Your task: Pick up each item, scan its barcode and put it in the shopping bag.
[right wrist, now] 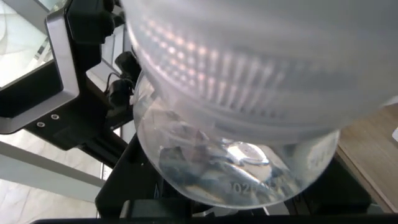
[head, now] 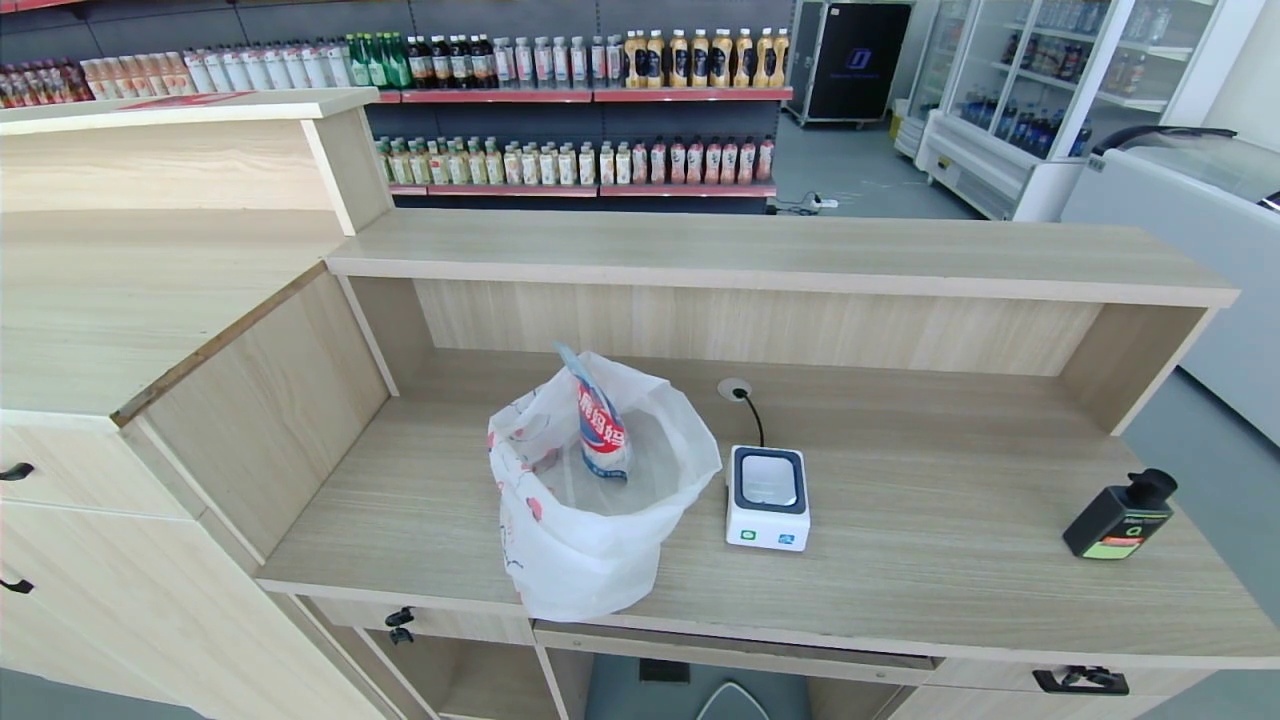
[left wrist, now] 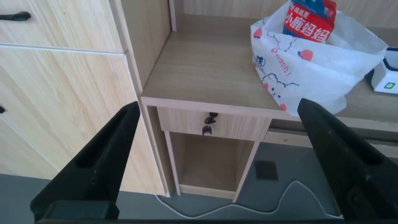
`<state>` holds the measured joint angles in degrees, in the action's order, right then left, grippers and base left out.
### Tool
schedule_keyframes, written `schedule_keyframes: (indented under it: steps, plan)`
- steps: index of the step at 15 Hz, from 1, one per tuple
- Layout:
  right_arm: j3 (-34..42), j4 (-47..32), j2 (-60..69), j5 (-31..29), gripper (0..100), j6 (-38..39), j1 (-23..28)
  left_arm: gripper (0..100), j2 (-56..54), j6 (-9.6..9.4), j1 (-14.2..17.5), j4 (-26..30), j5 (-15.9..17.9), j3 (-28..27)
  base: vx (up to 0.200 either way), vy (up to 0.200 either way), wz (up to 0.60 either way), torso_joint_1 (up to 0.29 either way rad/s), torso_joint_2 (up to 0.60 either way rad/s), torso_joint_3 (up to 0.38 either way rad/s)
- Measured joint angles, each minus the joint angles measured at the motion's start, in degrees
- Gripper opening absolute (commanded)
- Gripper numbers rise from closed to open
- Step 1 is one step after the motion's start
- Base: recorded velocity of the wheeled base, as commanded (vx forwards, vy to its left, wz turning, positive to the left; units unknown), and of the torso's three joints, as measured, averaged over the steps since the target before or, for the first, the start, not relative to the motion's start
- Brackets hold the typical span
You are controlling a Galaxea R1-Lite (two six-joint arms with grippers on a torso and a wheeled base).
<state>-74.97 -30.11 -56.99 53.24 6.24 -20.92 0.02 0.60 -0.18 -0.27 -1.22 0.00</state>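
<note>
Clear ribbed plastic bottle (right wrist: pixel 236 124) clamped in right gripper (right wrist: pixel 236 200); scan looks pending.
Left gripper (left wrist: pixel 219 109) spread wide; next, barcode must face white square scanner (head: pixel 767 497), then white plastic shopping bag (head: pixel 590 560).

Pouch (head: pixel 603 428) in bag (head: pixel 580 565), left of scanner (head: pixel 767 497)

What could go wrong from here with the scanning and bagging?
The shopping bag sags at the front edge of the counter; another item dropped in might tip it off. The dark pump bottle stands near the right end, so a clumsy grasp might knock it down.
</note>
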Motion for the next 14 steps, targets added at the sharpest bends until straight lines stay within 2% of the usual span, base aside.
schedule_keyframes:
  steps: [3,5,7,9,11,14]
  plan:
    - [0.11,0.12,-0.23,0.0,0,-1.82,1.9,100,0.0,0.0,0.0,0.02,0.0,0.0,0.0,0.0,0.0,0.0,0.0,0.0]
    - [0.66,0.33,-1.06,-1.32,0,-7.0,4.91,100,0.0,-0.02,0.0,0.02,0.0,0.0,0.0,0.0,0.0,0.0,0.0,0.0]
    - [2.04,0.8,-2.95,-6.3,0,-14.71,9.55,100,0.0,-0.02,0.0,0.0,0.0,0.0,0.0,0.0,0.0,0.0,0.0,0.0]
    - [3.69,3.01,-4.52,-7.53,0,-17.05,12.87,100,0.0,0.0,0.0,0.0,0.0,0.0,0.0,0.0,0.0,0.0,0.0,0.0]
    - [8.27,8.5,-5.79,-10.44,0,-19.65,18.01,100,0.0,0.0,0.0,0.0,0.0,0.0,0.0,0.0,0.0,0.0,0.0,0.0]
    - [15.21,12.32,-7.89,-12.65,0,-31.2,27.37,100,0.0,0.0,0.0,0.0,0.0,0.0,0.0,0.0,0.0,0.0,0.0,0.0]
